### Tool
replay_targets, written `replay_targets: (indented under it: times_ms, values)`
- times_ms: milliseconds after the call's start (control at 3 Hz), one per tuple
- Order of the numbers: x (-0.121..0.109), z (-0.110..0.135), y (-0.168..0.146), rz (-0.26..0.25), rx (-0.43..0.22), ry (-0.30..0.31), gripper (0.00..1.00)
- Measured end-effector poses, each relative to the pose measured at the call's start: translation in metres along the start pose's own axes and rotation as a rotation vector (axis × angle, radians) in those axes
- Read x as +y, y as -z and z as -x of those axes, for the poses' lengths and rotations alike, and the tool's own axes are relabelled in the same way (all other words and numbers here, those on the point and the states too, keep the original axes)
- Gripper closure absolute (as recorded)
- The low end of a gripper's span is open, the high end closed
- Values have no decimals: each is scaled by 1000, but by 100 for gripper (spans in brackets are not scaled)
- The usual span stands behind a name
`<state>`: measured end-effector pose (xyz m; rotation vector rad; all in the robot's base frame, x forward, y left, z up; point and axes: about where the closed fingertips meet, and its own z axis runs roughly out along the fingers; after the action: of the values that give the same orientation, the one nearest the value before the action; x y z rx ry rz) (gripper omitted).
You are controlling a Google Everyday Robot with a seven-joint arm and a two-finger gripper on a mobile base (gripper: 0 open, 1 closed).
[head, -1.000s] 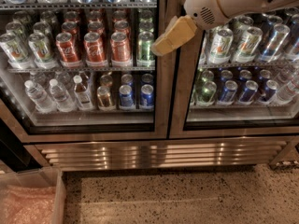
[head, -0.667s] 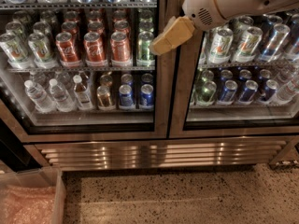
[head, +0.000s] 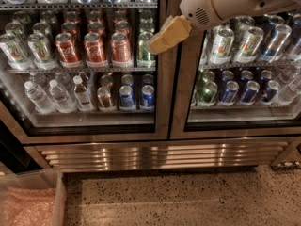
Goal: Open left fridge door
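**Left fridge door (head: 89, 65), closed.** The door fills the left half of the view. Its steel frame lies flush with that of the twin right door (head: 240, 79) along the centre of the fridge (head: 173, 126). Red cola cans (head: 96, 46) and water bottles (head: 47, 95) show through the glass, and no gap shows at any edge.

**Gripper (head: 158, 43).** The tan gripper hangs on a cream arm (head: 221, 4) that enters from the upper right. It slants down and left across the door's right-hand stile, at the height of the red-can shelf. It holds nothing, and whether it is open or closed cannot be told. Contact with the frame cannot be confirmed either.

**Step in hand (judged).** This is the approach to the handle edge, and the pull is not yet begun.

**Next move (judged).** The tip must seat in the dark vertical groove (head: 175, 84) beside the stile. It must then draw outward in an arc, probably about hinges on the door's far left side.

**Surroundings.** A louvred grille (head: 160, 154) runs below the doors, above a speckled floor (head: 188, 197). A bin (head: 60, 192) stands at the lower left.
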<state>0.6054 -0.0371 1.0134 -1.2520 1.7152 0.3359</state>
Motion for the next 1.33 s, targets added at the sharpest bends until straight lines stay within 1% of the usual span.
replay_targets:
  times_ms: [333,667,1000,1333]
  values:
    - [0,10,-7,5,-27,-2,0]
    - [3,16,-10,14,-40,1,0]
    - [5,16,-9,15,-41,1,0]
    - [5,17,-9,15,-41,1,15]
